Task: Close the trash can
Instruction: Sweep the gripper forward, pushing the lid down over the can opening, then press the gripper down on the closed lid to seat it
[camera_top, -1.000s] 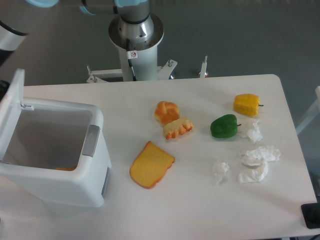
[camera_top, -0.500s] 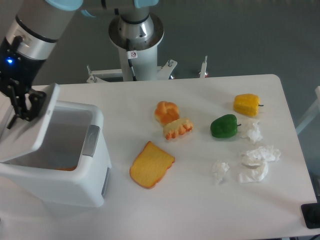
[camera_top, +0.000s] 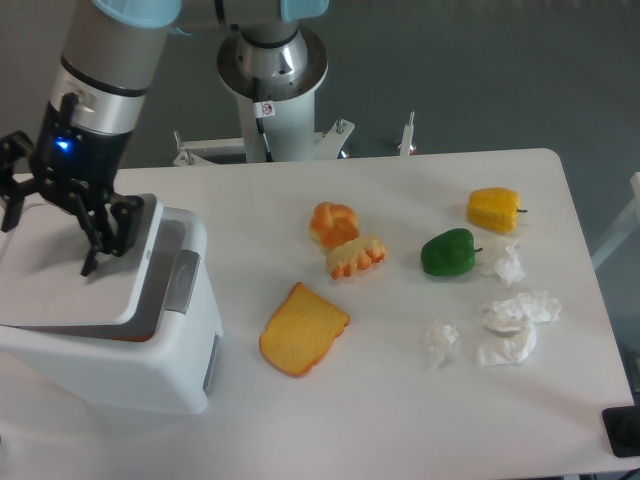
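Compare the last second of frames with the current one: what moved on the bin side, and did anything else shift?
The claw came in from the upper left and pushed the trash can lid from upright down to almost flat; a gap remains at the latch side. Nothing was grasped. The toast slice, green pepper, yellow pepper and crumpled tissues stayed put.

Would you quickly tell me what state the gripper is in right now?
Gripper: jaws spread open, holding nothing, pressing down on the lid of the trash can.
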